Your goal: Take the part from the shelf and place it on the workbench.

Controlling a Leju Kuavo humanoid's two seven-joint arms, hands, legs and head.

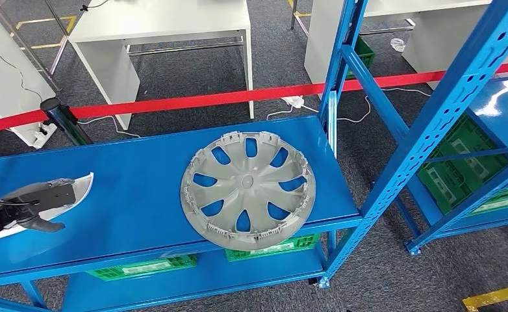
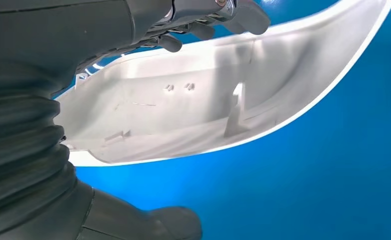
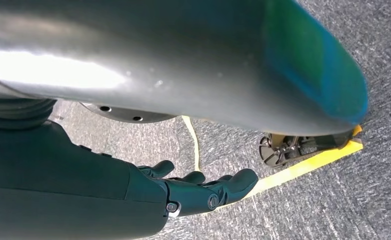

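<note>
A curved white plastic part (image 1: 81, 186) lies at the left end of the blue shelf top (image 1: 134, 195). My left hand (image 1: 34, 203) reaches over it from the left. In the left wrist view the part's hollow inner side (image 2: 208, 110) faces the camera. My dark fingers (image 2: 243, 15) hook over its far rim, while the thumb (image 2: 168, 222) stays off its near edge over bare blue shelf. My right hand (image 3: 198, 190) hangs over grey carpet with its fingers loosely stretched and nothing in it.
A grey wheel cover (image 1: 248, 188) lies flat on the same shelf, right of the white part. A blue upright (image 1: 339, 58) stands at the shelf's far right corner. Green crates (image 1: 144, 266) sit below. A second blue rack (image 1: 472, 130), red barrier tape (image 1: 238, 97) and white tables (image 1: 160, 19) stand beyond.
</note>
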